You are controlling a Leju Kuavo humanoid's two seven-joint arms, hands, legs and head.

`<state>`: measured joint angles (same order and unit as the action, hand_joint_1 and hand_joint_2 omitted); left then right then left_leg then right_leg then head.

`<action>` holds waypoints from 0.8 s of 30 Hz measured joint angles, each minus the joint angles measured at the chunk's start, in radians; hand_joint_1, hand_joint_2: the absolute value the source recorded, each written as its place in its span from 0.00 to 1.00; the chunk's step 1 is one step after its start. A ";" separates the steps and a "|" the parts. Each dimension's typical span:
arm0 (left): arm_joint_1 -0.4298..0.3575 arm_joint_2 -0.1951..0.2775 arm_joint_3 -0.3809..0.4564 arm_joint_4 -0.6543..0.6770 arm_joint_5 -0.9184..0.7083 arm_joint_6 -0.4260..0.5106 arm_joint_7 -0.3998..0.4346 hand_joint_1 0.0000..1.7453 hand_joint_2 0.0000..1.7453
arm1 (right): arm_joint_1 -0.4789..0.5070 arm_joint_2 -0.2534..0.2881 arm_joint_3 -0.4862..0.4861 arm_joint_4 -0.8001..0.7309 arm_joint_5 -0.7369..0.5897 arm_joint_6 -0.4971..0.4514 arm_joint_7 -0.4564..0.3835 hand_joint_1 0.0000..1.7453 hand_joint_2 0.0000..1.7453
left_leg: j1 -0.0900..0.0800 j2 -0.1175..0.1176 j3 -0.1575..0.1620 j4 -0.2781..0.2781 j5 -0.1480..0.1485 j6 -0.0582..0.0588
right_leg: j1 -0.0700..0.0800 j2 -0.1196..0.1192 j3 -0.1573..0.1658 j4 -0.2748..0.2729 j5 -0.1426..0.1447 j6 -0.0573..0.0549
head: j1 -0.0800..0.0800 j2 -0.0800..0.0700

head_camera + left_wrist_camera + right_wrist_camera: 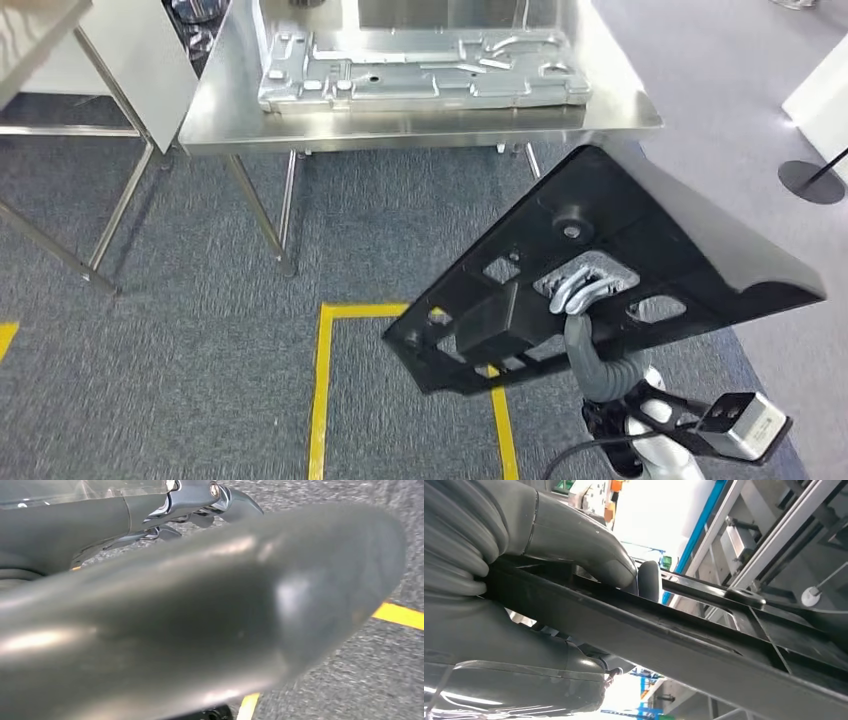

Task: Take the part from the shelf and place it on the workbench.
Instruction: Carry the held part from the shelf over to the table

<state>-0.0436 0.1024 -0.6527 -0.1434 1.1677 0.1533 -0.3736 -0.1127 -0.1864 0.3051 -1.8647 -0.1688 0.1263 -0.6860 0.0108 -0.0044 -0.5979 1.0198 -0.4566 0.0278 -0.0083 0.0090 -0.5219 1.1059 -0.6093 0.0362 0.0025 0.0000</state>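
Yellow floor tape (322, 390) marks the grey carpet at my left; ahead, the steel workbench (420, 125) already bears a grey stamped metal panel (420, 68). My left hand (200, 500) is open and empty. My right hand (578, 288) clamps the black plastic part (640, 235), flat, pierced with openings, tilted, running lower-left to upper-right, short of the bench.

Part (640, 230) black matt plastic; workbench (420, 125) shiny brushed steel; floor (180, 340) grey rough carpet.
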 joint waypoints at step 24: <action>0.002 0.013 -0.028 0.002 -0.006 -0.013 -0.009 0.00 0.00 | -0.062 0.004 -0.026 -0.066 -0.004 0.036 0.020 1.00 1.00 | -0.010 0.001 -0.028 0.044 0.020 -0.030 | 0.007 0.004 0.021 -0.102 0.079 -0.041 | -0.003 0.000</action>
<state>-0.0411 0.1158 -0.6803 -0.1419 1.1619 0.1400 -0.3829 -0.1743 -0.1821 0.2792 -1.9308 -0.1730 0.1623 -0.6661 0.0010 -0.0031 -0.6258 1.0636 -0.4364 -0.0023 -0.0011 0.0130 -0.5011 1.0034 -0.5301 -0.0047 -0.0009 0.0000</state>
